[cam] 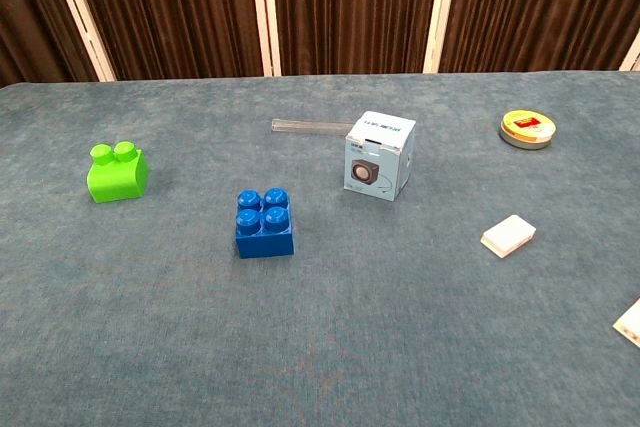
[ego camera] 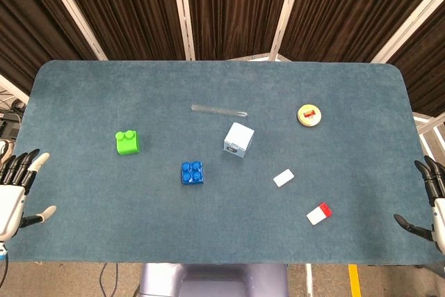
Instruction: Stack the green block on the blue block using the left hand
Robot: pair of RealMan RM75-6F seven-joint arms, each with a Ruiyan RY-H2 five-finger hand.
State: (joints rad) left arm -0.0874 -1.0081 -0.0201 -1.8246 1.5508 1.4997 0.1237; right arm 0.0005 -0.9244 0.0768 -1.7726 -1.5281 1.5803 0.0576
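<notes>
The left hand (ego camera: pixel 17 189) hovered above the left edge of the table (ego camera: pixel 83 241), holding nothing, with its fingers (ego camera: pixel 24 163) stretched out and a little apart and the thumb standing off to the side. The green block (ego camera: pixel 127 142) stood on the cloth farther in from this hand, toward the curtain side and well apart from it, with its studs up. The blue block (ego camera: pixel 192 172) stood beyond the green one as seen from the left hand, more toward the middle of the table, also studs up and not touching anything. The right hand (ego camera: pixel 432 203) was at the opposite edge, only partly visible; its dark fingers were extended and it held nothing.

Between the two hands lay a small white box (ego camera: pixel 238 139) with a printed picture, a clear thin tube (ego camera: pixel 220 110) behind it, a round yellow tin (ego camera: pixel 310 115), a white card (ego camera: pixel 283 178), and a red-and-white piece (ego camera: pixel 319 213) nearest to the right hand.
</notes>
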